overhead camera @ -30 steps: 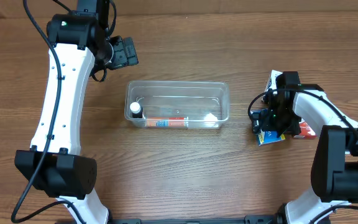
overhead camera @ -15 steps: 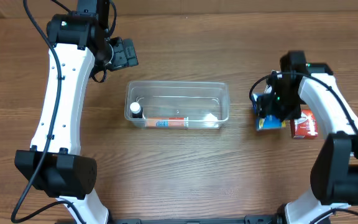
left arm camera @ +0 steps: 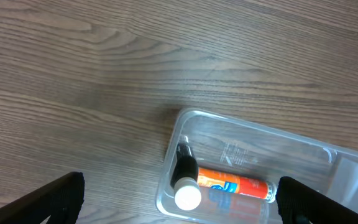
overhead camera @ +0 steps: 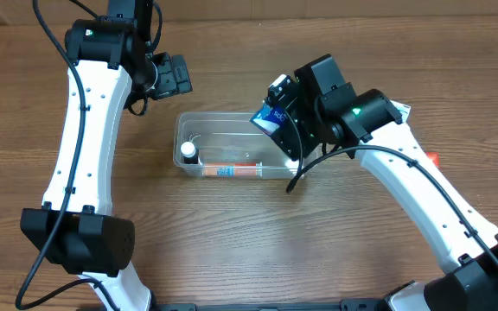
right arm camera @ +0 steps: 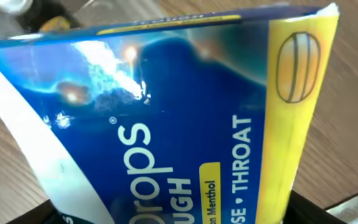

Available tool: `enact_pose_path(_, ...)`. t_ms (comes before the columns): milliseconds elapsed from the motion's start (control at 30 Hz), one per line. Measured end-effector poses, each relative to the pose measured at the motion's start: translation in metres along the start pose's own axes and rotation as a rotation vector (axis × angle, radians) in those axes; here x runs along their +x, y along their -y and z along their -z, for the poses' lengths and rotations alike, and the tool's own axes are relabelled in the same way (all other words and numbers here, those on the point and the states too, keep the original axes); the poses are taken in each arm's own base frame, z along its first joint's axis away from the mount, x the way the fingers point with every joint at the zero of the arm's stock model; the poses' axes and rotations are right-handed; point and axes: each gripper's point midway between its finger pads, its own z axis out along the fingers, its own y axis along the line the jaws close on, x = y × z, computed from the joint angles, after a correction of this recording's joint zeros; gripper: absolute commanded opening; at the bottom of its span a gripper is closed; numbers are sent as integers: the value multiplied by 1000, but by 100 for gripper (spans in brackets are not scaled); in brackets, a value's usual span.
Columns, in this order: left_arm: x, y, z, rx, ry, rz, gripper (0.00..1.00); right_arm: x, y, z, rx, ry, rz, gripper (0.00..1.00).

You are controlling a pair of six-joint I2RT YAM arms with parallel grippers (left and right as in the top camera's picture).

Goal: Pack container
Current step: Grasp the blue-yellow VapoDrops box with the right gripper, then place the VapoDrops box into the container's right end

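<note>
Clamped in the right gripper [overhead camera: 277, 111] is a blue box of cough drops [overhead camera: 269, 117], seen from overhead tilted above the right end of the container [overhead camera: 247, 123]; I cannot tell whether the box touches the rim. The clear tub sits mid-table on the wooden table [overhead camera: 232, 242] with its long side running left to right. Inside, a white-capped bottle [overhead camera: 188, 153] stands at the left end and an orange tube [overhead camera: 232, 170] lies along the near wall. The left gripper [overhead camera: 175, 76] hangs off the tub's back-left corner, apart from it. A bit of something red [overhead camera: 433, 159] shows on the table behind the right arm (too little of it is visible to name it).

From the left wrist, that gripper's two dark fingers [left arm camera: 58, 199] stand wide apart at the lower corners with nothing between them. Beneath lies the left end of the container, the bottle's white cap toward the camera and its dark body pointing away, with the orange tube just beside it.

From the right wrist, the box fills nearly the whole view: glossy blue with a yellow edge, printed "drops", "THROAT" and "Menthol". Only dark slivers of the fingers show at the bottom.
</note>
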Motion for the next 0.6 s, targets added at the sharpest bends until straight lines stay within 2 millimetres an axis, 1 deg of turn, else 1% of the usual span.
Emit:
enact_pose_path(167, 1, 0, 0, -1, -2, 0, 100, 2, 0, -2, -1, -9, -265, 76)
enact_pose_path(200, 1, 0, 0, -1, -2, 0, 100, 3, 0, -5, -2, -17, -328, 74)
enact_pose_path(267, 1, 0, 0, -1, -2, 0, 100, 8, -1, -15, -3, -49, -438, 73)
enact_pose_path(333, 1, 0, 0, -1, -3, 0, 100, 16, -2, -24, -3, -92, -507, 73)
enact_pose_path(433, 1, -1, 0, -2, -5, 0, 100, 28, -1, -45, 9, -160, -573, 73)
enact_pose_path(467, 1, -1, 0, -2, -6, 0, 100, 34, 0, -51, 26, -192, -600, 73)
enact_pose_path(567, 2, -1, 0, -4, -9, 0, 100, 43, 4, -63, 60, -231, -633, 74)
enact_pose_path(600, 2, -1, 0, -4, -10, 0, 100, 44, 5, -64, 67, -234, -641, 74)
